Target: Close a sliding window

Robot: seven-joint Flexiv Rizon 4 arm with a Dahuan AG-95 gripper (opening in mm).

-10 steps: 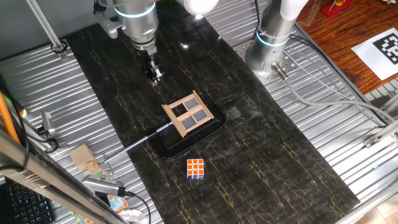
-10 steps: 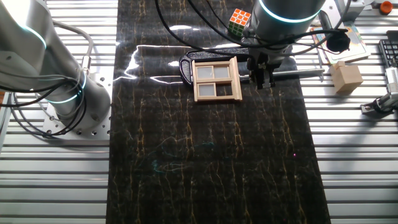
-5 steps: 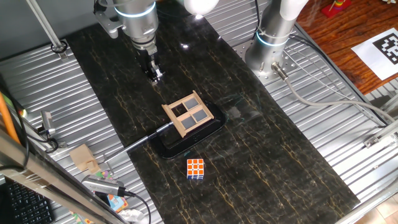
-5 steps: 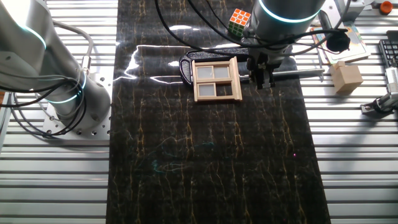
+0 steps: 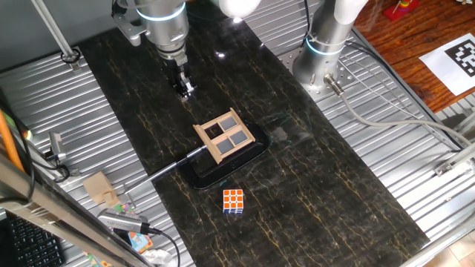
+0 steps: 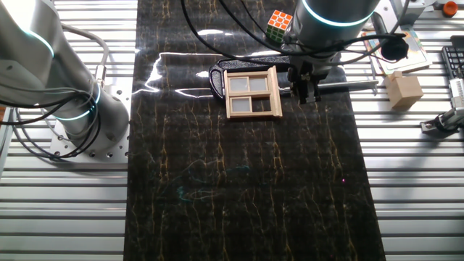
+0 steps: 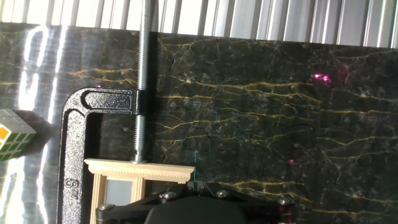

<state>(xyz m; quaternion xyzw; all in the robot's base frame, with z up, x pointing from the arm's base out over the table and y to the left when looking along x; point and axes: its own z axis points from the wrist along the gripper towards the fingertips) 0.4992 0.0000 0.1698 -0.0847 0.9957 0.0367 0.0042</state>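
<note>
The sliding window [image 5: 225, 136] is a small light-tan wooden frame with crossbars and dark grey panes, on a black base [image 5: 194, 176]. It also shows in the other fixed view [image 6: 251, 93], and its top edge shows in the hand view [image 7: 140, 170]. My gripper [image 5: 185, 90] hangs beside the window, apart from it, on its right side in the other fixed view [image 6: 305, 96]. Its fingers look closed together and hold nothing. In the hand view only the gripper's dark body and meeting tips [image 7: 195, 185] show at the bottom edge.
A black C-clamp [image 7: 70, 146] with a threaded rod [image 7: 143, 74] holds the window. An orange-and-white puzzle cube [image 5: 234, 201] lies in front of it. A wooden block [image 6: 403, 89] sits on the ribbed metal. A second arm's base [image 5: 323, 52] stands at the back.
</note>
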